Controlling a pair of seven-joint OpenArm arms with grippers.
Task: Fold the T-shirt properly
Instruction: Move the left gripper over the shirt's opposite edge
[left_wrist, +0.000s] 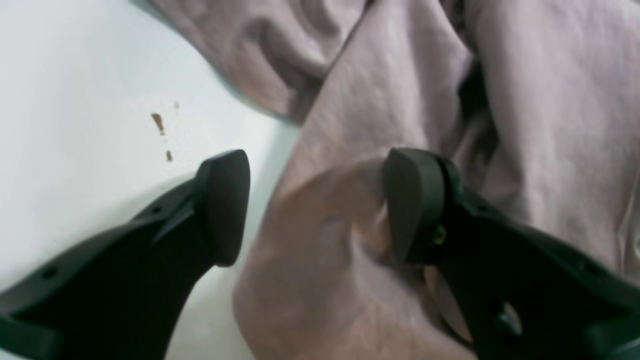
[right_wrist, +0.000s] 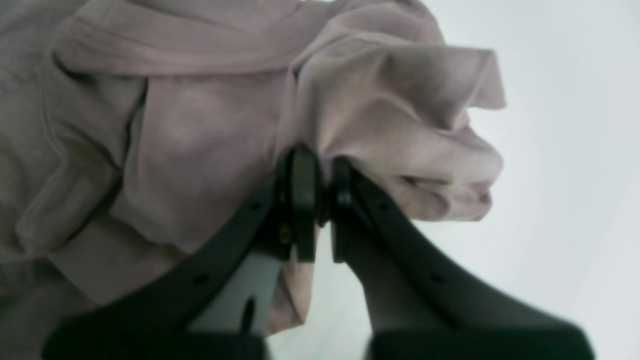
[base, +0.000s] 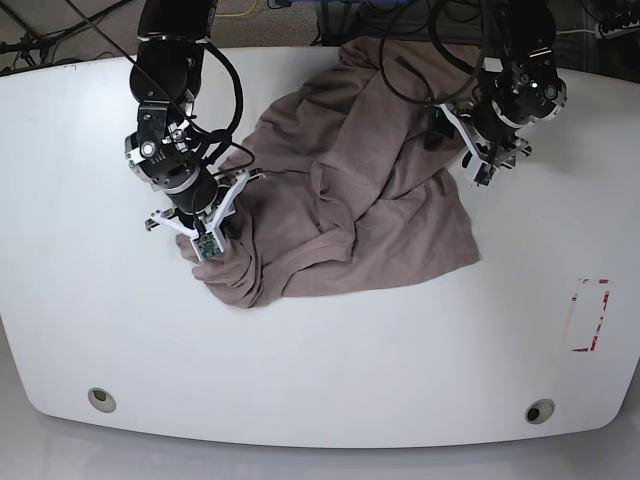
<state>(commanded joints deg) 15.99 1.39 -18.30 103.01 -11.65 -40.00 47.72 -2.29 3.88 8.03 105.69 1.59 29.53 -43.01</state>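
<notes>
The large, plain taupe T-shirt of soft wrinkled fabric (base: 350, 190) lies crumpled on the white table (base: 320, 370), spread from the far edge toward the middle, with its folds piled over one another so that neither sleeves nor neckline can be made out with certainty. Its far end runs under the cables and arm bodies at the top of the base view and ends at the table's far edge.

The right hand (right_wrist: 321, 197) has its two black fingers drawn almost together, with a bunched ridge of the shirt pinched between the tips. In its wrist view the gathered cloth billows up beyond the fingers and hides whatever lies behind it. In the base view this hand sits at the near left corner of the shirt, and the grip itself is covered by the wrist and its small circuit board.

The left hand (left_wrist: 317, 207) is spread wide. One finger is over bare table beside the shirt's edge, the other over the cloth. Whether that fingertip actually presses into the fabric is hard to tell, as the picture is blurred close up. A few small brown specks (left_wrist: 159, 123) mark the table just beside it. In the base view the left hand's fingers are hidden under its wrist at the shirt's right side.
</notes>
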